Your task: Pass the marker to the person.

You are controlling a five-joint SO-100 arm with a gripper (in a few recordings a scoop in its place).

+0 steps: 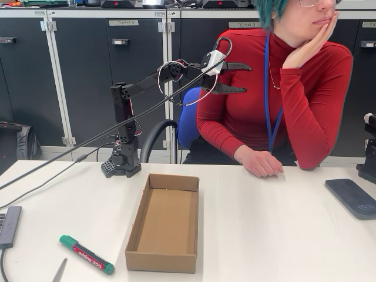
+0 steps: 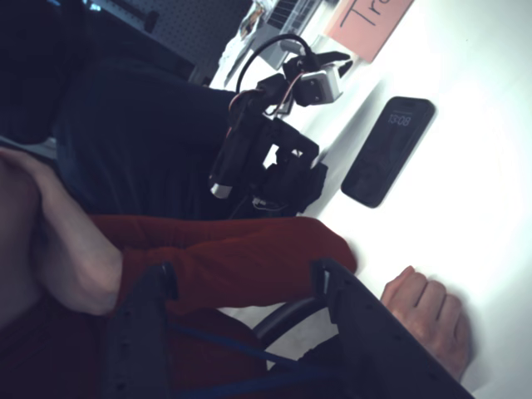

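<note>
The green marker [image 1: 86,254] lies on the white table near the front left, its cap end pointing back-left. My gripper [image 1: 242,79] is raised high above the table's far edge, open and empty, right in front of the person [image 1: 282,100] in the red sweater. The person sits behind the table, chin on one hand, the other hand [image 1: 261,161] resting on the table. In the wrist view my open fingers [image 2: 141,332] frame the person's red sleeve [image 2: 233,258] and a hand [image 2: 428,312] on the table.
An open cardboard box [image 1: 165,222] stands mid-table, right of the marker. A dark phone [image 1: 354,198] lies at the right. A thin grey pointed thing [image 1: 59,271] lies by the front edge. Cables cross the left side; a grey device [image 1: 10,225] sits at the left edge.
</note>
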